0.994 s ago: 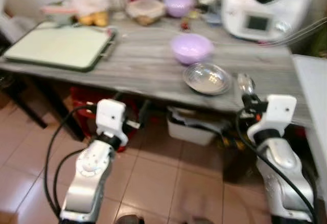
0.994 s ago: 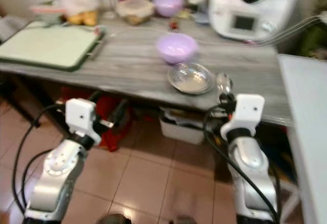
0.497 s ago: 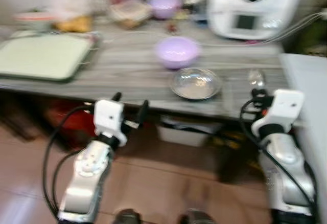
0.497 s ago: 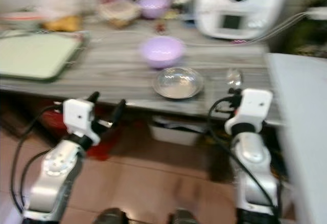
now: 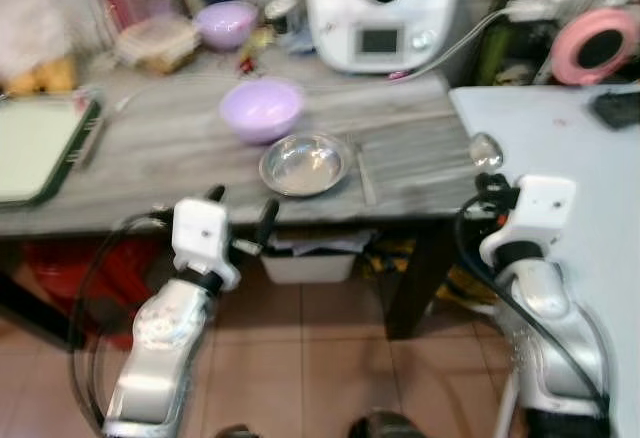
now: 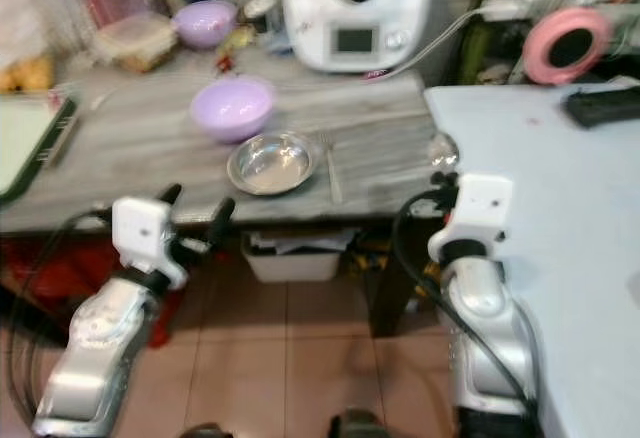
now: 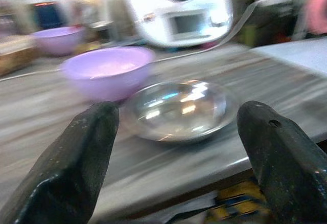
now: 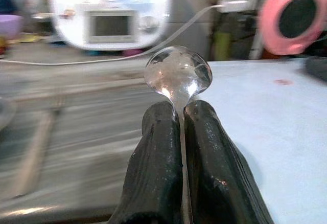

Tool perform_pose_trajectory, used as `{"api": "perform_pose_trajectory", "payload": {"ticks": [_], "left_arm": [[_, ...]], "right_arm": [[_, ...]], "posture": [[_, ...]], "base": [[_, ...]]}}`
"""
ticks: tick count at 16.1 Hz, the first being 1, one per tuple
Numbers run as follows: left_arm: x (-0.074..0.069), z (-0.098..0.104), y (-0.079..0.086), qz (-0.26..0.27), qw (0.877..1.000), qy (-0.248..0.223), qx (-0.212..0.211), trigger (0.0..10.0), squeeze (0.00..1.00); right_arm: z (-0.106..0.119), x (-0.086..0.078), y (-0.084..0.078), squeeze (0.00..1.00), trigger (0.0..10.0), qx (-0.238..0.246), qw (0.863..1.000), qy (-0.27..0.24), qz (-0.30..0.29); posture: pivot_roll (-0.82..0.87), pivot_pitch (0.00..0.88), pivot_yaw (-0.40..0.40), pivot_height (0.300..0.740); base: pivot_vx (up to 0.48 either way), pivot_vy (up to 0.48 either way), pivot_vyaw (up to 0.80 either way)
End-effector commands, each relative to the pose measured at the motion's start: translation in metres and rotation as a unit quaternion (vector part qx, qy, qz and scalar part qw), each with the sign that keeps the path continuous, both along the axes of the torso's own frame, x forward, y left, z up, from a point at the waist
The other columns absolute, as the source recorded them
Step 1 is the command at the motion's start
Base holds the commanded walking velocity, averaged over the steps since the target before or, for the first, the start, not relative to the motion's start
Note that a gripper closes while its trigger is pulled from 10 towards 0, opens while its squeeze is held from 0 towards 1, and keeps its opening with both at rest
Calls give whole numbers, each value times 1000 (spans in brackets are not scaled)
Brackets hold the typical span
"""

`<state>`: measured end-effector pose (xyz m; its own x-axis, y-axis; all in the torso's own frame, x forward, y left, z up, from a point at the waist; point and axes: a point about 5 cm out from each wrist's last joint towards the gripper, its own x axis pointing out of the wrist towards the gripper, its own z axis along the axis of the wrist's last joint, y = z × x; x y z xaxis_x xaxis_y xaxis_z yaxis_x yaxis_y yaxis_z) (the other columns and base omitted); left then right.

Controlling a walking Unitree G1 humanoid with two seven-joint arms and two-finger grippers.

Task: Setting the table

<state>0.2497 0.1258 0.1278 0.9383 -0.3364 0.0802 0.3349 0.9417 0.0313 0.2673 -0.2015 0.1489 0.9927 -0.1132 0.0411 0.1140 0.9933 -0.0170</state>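
the right gripper [image 8: 179,116] pinches a spoon [image 8: 178,74] at frame centre; the left gripper [image 7: 179,147] gapes wide before the steel bowl [image 7: 179,109]; the light blue table [image 5: 560,128] at right looks unset, but little remains.

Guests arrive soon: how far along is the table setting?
Done: a steel bowl, a fork and a purple bowl sit on the grey table. In hand: the right gripper pinches a spoon. Left: placing that spoon; the left gripper is open and empty.
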Motion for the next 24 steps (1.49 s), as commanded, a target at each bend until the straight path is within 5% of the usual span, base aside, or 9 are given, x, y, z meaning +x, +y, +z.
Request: {"api": "perform_pose_trajectory", "payload": {"ticks": [1, 11, 24], "left_arm": [[0, 3, 4, 0, 1000, -8, 5, 10000, 0], [1, 5, 12, 32, 999, -8, 16, 10000, 0], [-22, 9, 28, 45, 998, 20, 48, 10000, 0]], "right_arm": [[4, 2, 5, 0, 10000, 3, 1000, -11, 9], [6, 7, 12, 0, 10000, 5, 999, -18, 46], [-2, 49, 16, 0, 10000, 38, 994, 33, 101]], "posture": [[23, 64, 28, 740], [36, 91, 37, 740], [105, 219, 85, 740]], "base": [[465, 0, 0], [206, 0, 0], [0, 0, 0]]}}
